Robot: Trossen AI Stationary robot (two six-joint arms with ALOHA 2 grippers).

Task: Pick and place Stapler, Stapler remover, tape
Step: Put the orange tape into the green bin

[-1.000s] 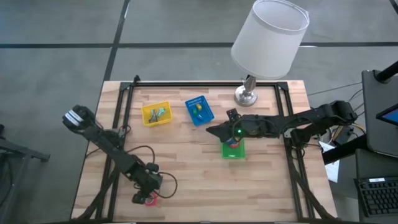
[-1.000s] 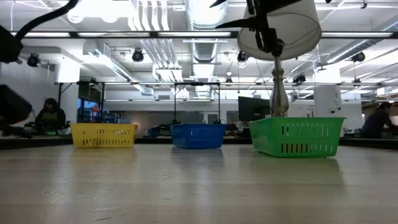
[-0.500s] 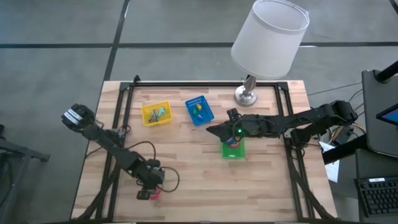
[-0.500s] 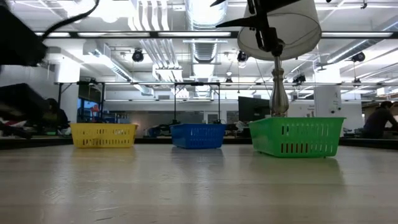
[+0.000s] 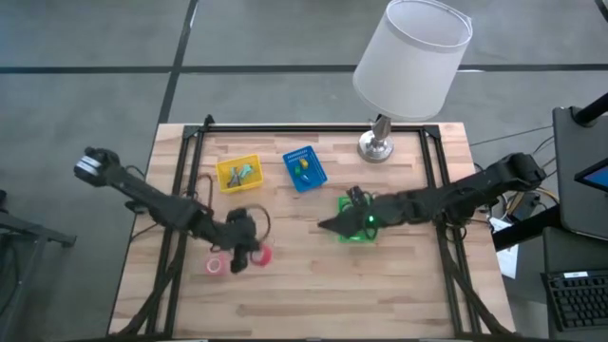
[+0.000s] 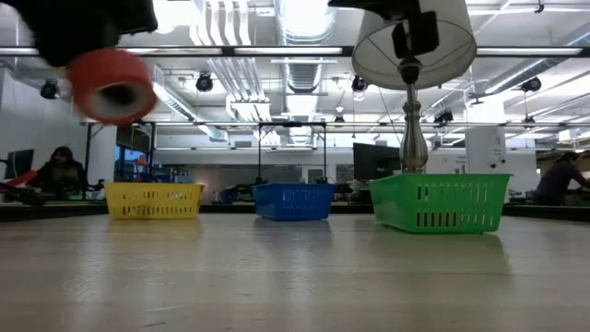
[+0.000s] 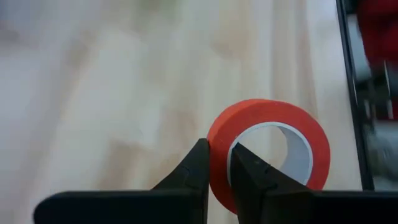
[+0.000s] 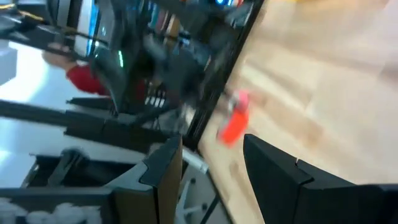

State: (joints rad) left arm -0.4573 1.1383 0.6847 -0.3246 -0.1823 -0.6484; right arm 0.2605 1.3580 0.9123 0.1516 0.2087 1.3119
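Note:
A red tape roll [image 7: 267,146] with a pale core is in the air over the table's left half, seen as a red roll [image 6: 112,85] well above the tabletop. My left gripper [image 7: 217,146] is shut on it, near the red roll [image 5: 261,255] from above. My right gripper [image 5: 328,226] is open at the left side of the green basket [image 5: 359,228], touching nothing. Small items lie in the yellow basket [image 5: 237,174] and the blue basket [image 5: 304,168]. I cannot make out a stapler or a stapler remover among them. My left gripper pinches the roll's wall [image 7: 217,134] with one finger [image 7: 245,171] inside the hole and the other finger [image 7: 198,167] outside. The dark gripper [image 6: 83,28] sits above the roll. The roll hangs below it, lifted clear of the table, its hole facing the near edge.
A lamp with a white shade [image 5: 413,57] and a metal foot [image 5: 378,144] stands at the far right. The three baskets stand in a row across the far half. A pale pink blur [image 5: 217,264] shows beside my left gripper. A black frame [image 5: 180,228] runs around the table.
My left gripper has risen from the table's near left corner with the red roll and has swung toward the far edge and the right, so the roll is lifted clear. My right gripper has moved a little toward the near edge beside the green basket.

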